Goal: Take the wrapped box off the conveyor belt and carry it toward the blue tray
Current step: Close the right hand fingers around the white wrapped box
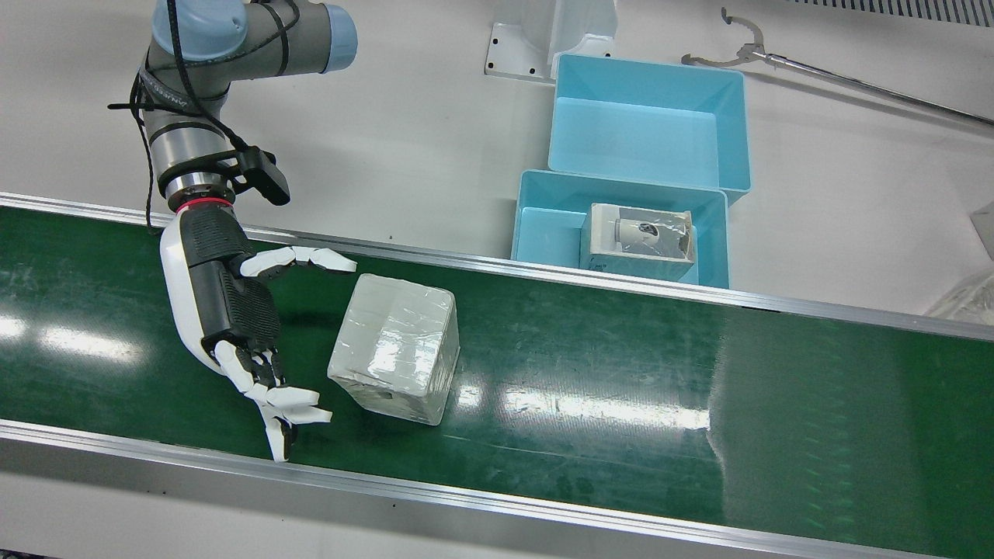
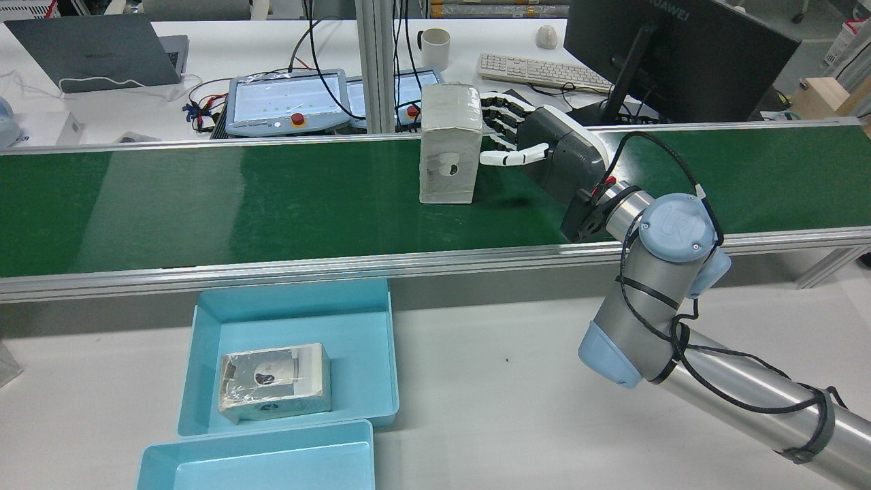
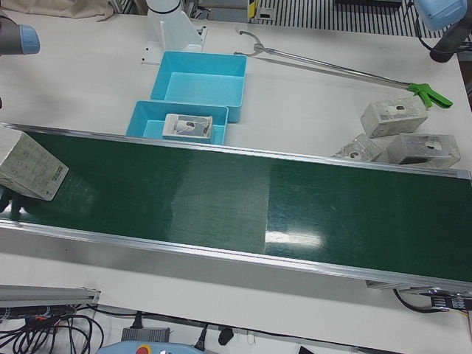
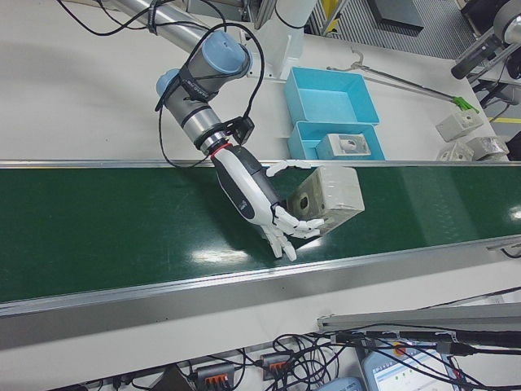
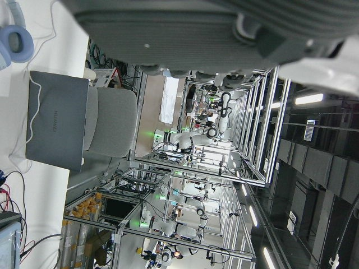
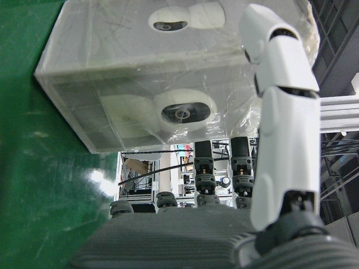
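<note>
Bright overhead light; glare patches on conveyor belt [image 1: 590, 404]; hand views blurred up close.

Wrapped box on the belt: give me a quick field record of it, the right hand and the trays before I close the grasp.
wrapped box: standing on the green belt, not lifted
right hand: open beside the box, fingers spread toward it, no firm hold visible
left hand: not over the belt; empty, whether open or closed cannot be told
near blue tray: holds another wrapped box
far blue tray: nothing in it
task stage: grasp not yet made
</note>
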Robot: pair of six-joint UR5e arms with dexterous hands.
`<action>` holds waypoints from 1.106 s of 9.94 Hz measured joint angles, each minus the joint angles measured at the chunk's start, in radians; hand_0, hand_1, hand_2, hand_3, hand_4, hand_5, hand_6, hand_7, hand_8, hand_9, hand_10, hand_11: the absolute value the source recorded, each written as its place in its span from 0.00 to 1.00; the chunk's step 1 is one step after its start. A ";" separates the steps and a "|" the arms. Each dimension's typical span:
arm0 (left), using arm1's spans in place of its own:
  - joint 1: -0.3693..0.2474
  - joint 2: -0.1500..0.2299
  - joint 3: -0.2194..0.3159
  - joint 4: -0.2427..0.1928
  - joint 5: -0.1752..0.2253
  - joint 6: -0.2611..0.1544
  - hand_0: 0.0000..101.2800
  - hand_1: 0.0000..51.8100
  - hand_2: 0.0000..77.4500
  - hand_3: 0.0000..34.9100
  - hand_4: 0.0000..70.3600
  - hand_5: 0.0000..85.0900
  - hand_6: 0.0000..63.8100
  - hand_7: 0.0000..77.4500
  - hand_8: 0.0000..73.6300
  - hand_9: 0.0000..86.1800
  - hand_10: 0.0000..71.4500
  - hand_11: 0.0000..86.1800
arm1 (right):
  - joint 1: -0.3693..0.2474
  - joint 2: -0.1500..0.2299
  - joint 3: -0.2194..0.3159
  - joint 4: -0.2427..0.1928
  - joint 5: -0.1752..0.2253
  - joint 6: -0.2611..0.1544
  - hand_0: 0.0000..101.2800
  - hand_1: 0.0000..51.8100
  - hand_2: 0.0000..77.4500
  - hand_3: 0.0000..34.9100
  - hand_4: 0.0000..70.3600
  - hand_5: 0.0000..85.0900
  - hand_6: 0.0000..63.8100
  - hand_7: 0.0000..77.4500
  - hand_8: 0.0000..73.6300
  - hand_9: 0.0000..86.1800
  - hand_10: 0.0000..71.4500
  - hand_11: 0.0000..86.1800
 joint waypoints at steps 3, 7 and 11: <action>0.000 0.000 0.000 0.000 0.000 0.000 0.00 0.00 0.01 0.00 0.00 0.01 0.00 0.01 0.01 0.00 0.01 0.00 | -0.001 0.000 -0.001 0.000 0.001 -0.004 0.47 0.33 0.29 0.51 0.17 0.32 0.07 0.31 0.00 0.04 0.00 0.02; 0.000 0.000 0.000 0.000 0.000 0.000 0.00 0.00 0.01 0.00 0.00 0.01 0.00 0.01 0.01 0.00 0.01 0.01 | -0.001 0.000 -0.001 0.000 0.002 -0.003 0.47 0.33 0.30 0.51 0.19 0.32 0.07 0.31 0.00 0.04 0.00 0.02; 0.000 0.000 0.000 0.000 0.000 0.000 0.00 0.00 0.01 0.00 0.00 0.01 0.00 0.01 0.01 0.00 0.00 0.01 | 0.003 0.001 0.008 -0.029 0.009 -0.001 0.49 0.38 0.38 0.45 0.25 0.41 0.07 0.34 0.04 0.11 0.00 0.01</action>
